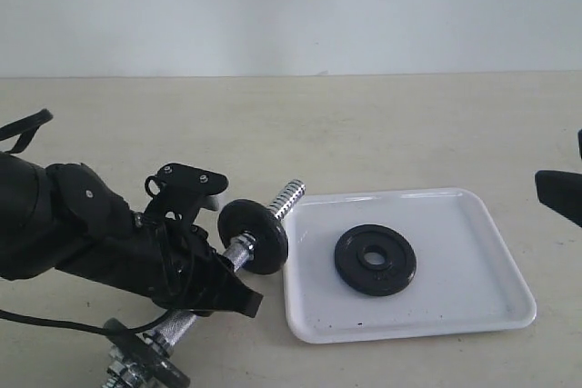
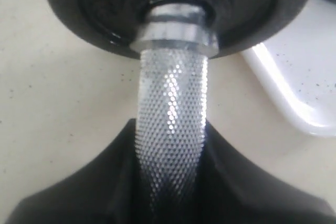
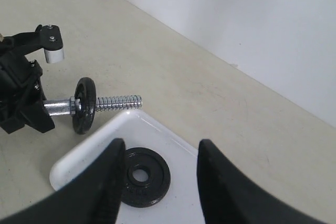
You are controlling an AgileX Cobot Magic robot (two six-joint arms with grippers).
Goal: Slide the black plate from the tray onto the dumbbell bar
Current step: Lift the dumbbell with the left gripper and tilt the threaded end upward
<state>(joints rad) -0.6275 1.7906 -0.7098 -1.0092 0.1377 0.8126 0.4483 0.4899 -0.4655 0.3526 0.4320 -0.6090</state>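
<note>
The black plate point(image 1: 375, 259) point(image 3: 143, 176) lies flat in the middle of the white tray point(image 1: 455, 315). The dumbbell bar point(image 1: 289, 197) lies on the table left of the tray, its threaded end pointing at the tray's far left corner. One black disc point(image 1: 253, 235) sits on the bar near that end. My left gripper point(image 1: 218, 281) point(image 2: 169, 132) is shut on the bar's knurled middle point(image 2: 170, 103), a finger pressed on each side. My right gripper point(image 3: 161, 145) hangs open above the tray with nothing between its fingers. Only a piece of the right gripper point(image 1: 559, 195) shows at the exterior view's right edge.
Another black disc with a chrome nut point(image 1: 136, 356) sits on the bar's near end at the table's front left. A black cable point(image 1: 55, 323) trails beside my left arm. The tray's near left corner point(image 2: 304, 103) lies close to the gripped bar.
</note>
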